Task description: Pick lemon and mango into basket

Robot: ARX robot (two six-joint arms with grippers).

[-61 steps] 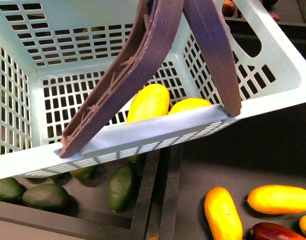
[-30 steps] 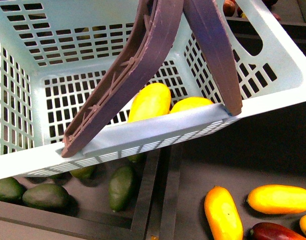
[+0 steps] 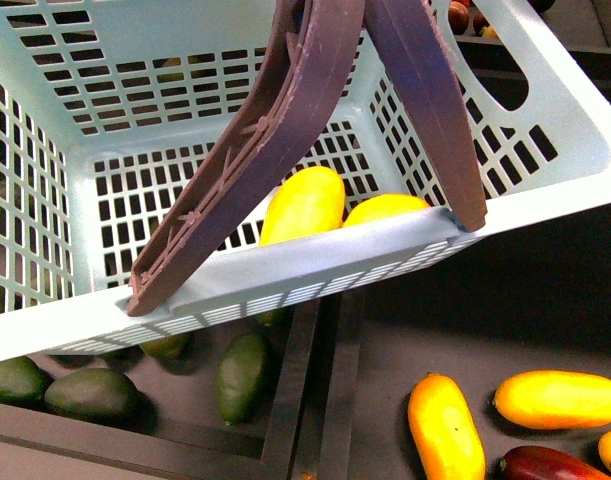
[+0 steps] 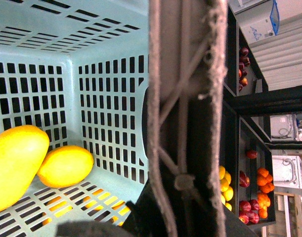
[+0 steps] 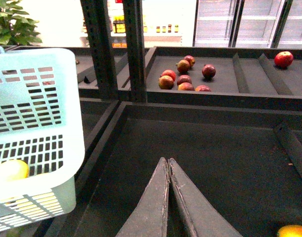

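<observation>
The turquoise basket [image 3: 285, 275] fills the upper front view, held up over the fruit bins by its two brown handles [image 3: 285, 130]. Inside it lie the long yellow mango [image 3: 303, 203] and, beside it, the shorter lemon [image 3: 383, 208]. The left wrist view shows the basket's floor [image 4: 106, 187] with the mango [image 4: 15, 163] touching the lemon [image 4: 65, 165]. My left gripper [image 4: 183, 197] is shut on the handles [image 4: 185, 98]. My right gripper [image 5: 168, 165] is shut and empty over a dark bin, to the right of the basket [image 5: 37, 123].
Green avocados [image 3: 90, 392] lie in the bin under the basket. Several yellow mangos [image 3: 445, 428] and a dark red one [image 3: 555, 465] lie in the bin at lower right. Red fruits [image 5: 183, 76] sit in a far bin behind dark shelf posts [image 5: 136, 49].
The basket has shifted slightly to the right in the front view, with the mango and lemon still inside. Nothing else has moved.
</observation>
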